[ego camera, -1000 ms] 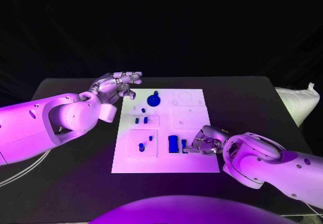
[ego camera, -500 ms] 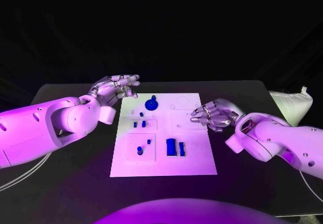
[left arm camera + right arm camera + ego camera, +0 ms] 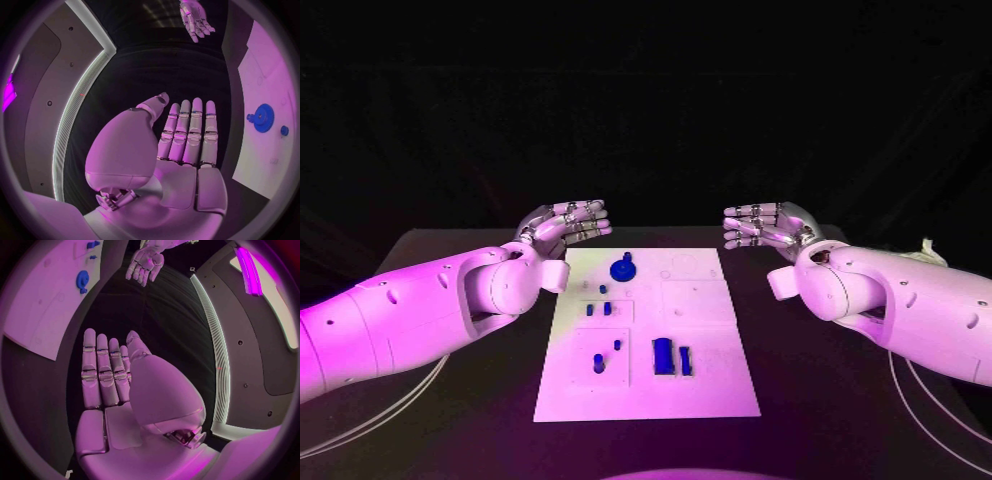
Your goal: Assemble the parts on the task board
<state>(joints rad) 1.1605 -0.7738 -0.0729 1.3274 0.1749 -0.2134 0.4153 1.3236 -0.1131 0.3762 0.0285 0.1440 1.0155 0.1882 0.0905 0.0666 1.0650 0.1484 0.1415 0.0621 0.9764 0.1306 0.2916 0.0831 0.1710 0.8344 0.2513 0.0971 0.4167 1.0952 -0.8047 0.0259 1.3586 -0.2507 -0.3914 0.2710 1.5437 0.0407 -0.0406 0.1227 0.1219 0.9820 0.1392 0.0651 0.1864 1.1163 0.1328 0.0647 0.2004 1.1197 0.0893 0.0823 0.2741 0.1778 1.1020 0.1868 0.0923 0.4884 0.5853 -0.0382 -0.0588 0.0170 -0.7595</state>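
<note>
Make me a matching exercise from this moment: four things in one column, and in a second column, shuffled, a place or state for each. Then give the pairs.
Things
1. left robot hand
2. right robot hand
3. round blue gear
4. tall blue block

Places or states
A. on the task board, at its near end
B. open, raised beyond the board's far left corner
C. on the board, at its far end
D. open, raised beyond the board's far right corner

Pairs: 1-B, 2-D, 3-C, 4-A
</note>
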